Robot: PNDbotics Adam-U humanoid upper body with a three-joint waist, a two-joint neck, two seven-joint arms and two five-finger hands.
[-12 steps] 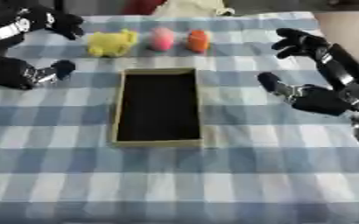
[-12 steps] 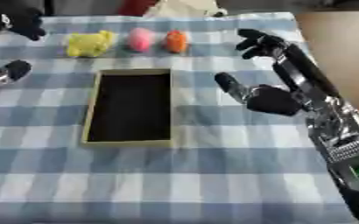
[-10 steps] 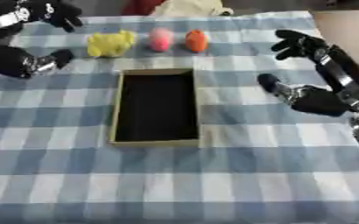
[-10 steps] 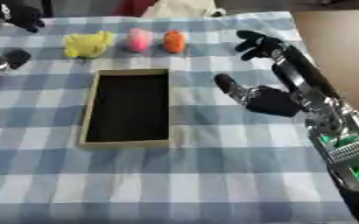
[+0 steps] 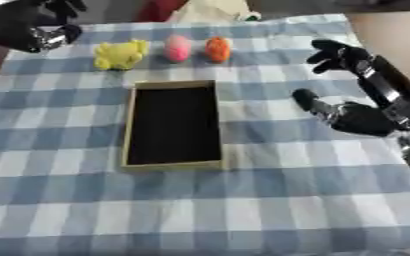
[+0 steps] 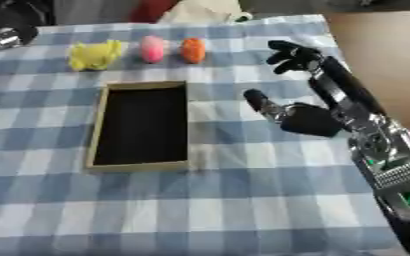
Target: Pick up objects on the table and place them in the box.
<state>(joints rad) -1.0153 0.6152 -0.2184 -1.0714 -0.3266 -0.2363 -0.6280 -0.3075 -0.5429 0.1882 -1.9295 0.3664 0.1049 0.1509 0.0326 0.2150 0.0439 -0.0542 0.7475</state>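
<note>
Beyond empty black-lined box [image 5: 173, 125]: yellow [image 5: 119, 54], pink [image 5: 177, 47], orange toys [image 5: 217, 48]; right hand [image 6: 309, 117] fingers spread, left hand [image 5: 35, 31] unclear.

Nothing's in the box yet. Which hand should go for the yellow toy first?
Left, probably. The left hand hovers at the table's far left corner, beside the yellow toy. The right hand is open on the other side of the box, farther from it.
</note>
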